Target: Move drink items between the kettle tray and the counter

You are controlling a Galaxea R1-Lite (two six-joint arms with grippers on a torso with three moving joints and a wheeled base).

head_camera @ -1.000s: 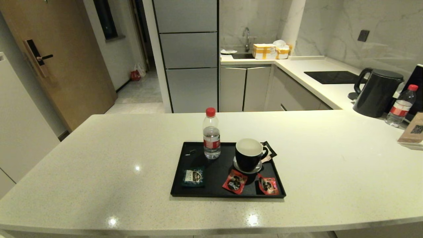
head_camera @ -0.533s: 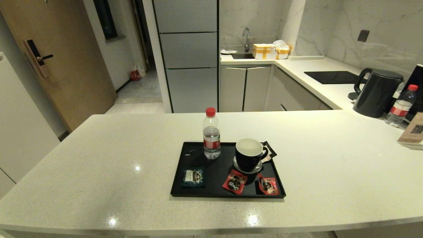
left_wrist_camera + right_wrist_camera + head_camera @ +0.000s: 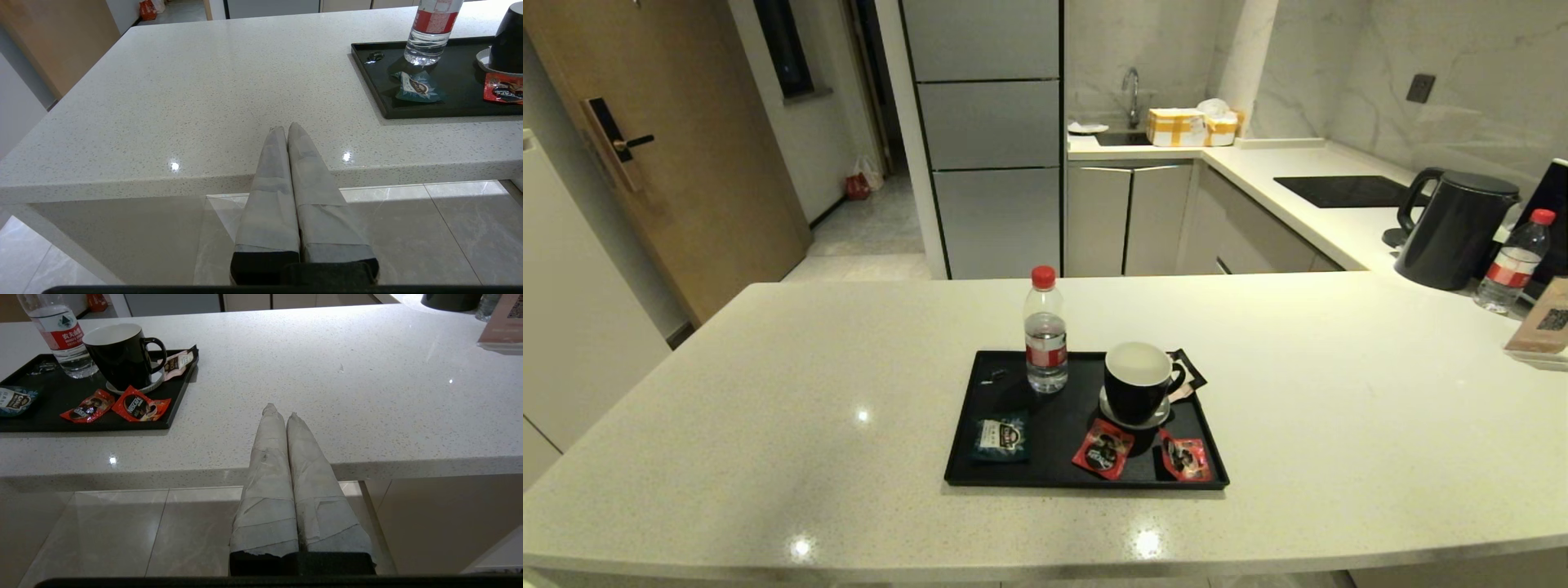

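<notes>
The black kettle tray (image 3: 960,445) lies mid-counter on the off-white speckled counter (image 3: 768,392). On its far left part the clear water bottle (image 3: 1045,331) with red cap stands upright; the teal-blue sachet (image 3: 1001,437) lies flat at the tray's near left. Both grippers are out of the head view. My left gripper (image 3: 287,127) is shut and empty, off the counter's near edge, left of the tray (image 3: 369,81), the bottle (image 3: 431,32) and the sachet (image 3: 417,86). My right gripper (image 3: 280,412) is shut and empty, off the near edge right of the tray (image 3: 177,396).
A black mug (image 3: 1137,382) on a coaster and two red sachets (image 3: 1104,449) share the tray, with a dark sachet (image 3: 1194,371) at its far right corner. At the far right stand a black kettle (image 3: 1454,229), a second bottle (image 3: 1512,261) and a card (image 3: 1543,322).
</notes>
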